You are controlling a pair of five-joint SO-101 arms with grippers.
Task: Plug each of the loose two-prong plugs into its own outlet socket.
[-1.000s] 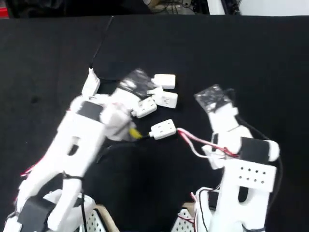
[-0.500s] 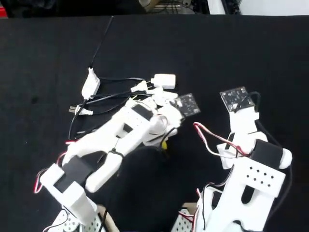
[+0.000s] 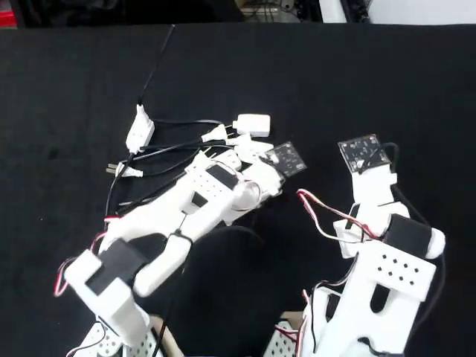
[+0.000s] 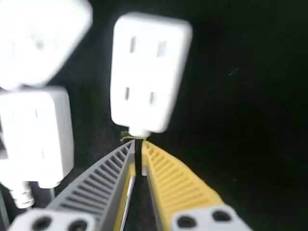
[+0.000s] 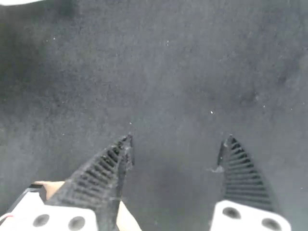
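In the left wrist view my left gripper is shut on the thin black cord at the base of a white two-outlet socket, which lies just past the grey and yellow fingertips. Two more white sockets lie beside it. From above, the left arm stretches diagonally to the cluster of sockets at the table's middle. Loose white plugs with black cords lie to their left. My right gripper hangs open over bare black cloth, and its arm stands right of the cluster.
Black cords loop between the plugs and sockets left of the left arm. A small plug with bare prongs lies at the cords' left end. Black cloth covers the whole table.
The left arm swung right and across the sockets; the socket that lay in front of the cluster is now under its wrist. The right arm shifted right, then held still.
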